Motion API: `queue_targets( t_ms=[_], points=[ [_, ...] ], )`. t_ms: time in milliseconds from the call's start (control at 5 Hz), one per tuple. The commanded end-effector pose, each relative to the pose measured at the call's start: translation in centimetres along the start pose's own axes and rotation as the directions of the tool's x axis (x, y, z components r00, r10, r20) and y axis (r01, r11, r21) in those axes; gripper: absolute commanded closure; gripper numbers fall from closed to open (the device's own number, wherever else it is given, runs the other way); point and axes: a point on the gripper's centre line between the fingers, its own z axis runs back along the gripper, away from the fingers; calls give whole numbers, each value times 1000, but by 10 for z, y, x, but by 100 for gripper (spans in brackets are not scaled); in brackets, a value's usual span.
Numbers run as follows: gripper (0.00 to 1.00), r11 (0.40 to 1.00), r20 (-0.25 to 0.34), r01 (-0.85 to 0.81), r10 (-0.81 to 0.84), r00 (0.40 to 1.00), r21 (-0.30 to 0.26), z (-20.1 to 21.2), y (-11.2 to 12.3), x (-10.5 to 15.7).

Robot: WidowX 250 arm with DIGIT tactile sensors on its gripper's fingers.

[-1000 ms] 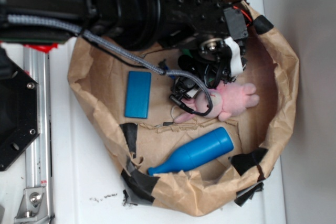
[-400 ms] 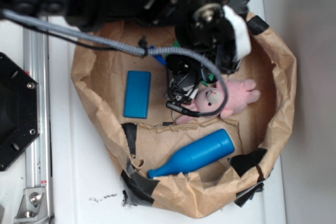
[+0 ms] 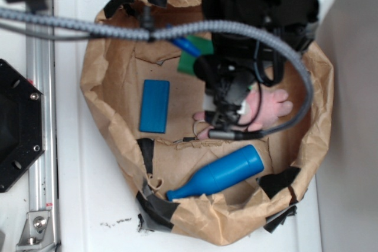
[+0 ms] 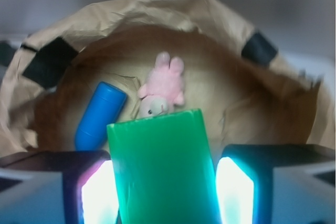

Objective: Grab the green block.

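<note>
My claw (image 4: 164, 182) is clenched on the green block (image 4: 163, 169), which sits upright between my two lit fingers (image 4: 233, 195) in the wrist view. A second ago my arm was low over the pink plush bunny (image 3: 269, 105); now it's raised, and the green slab shows near the far rim of the brown paper bag (image 3: 106, 122). Judging by that, the grab is done. Blue block (image 3: 155, 105) and blue bottle (image 3: 218, 172) lie untouched.

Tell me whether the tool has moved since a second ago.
Yes. In the exterior view the tool and arm have shifted right and toward the image top relative to the stationary blue block, carrying the green block along.
</note>
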Motion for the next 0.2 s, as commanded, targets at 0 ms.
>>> queue_targets(
  t_ms=[0],
  points=[
    [100, 997, 64, -77, 79, 995, -30, 14, -27, 11]
  ],
)
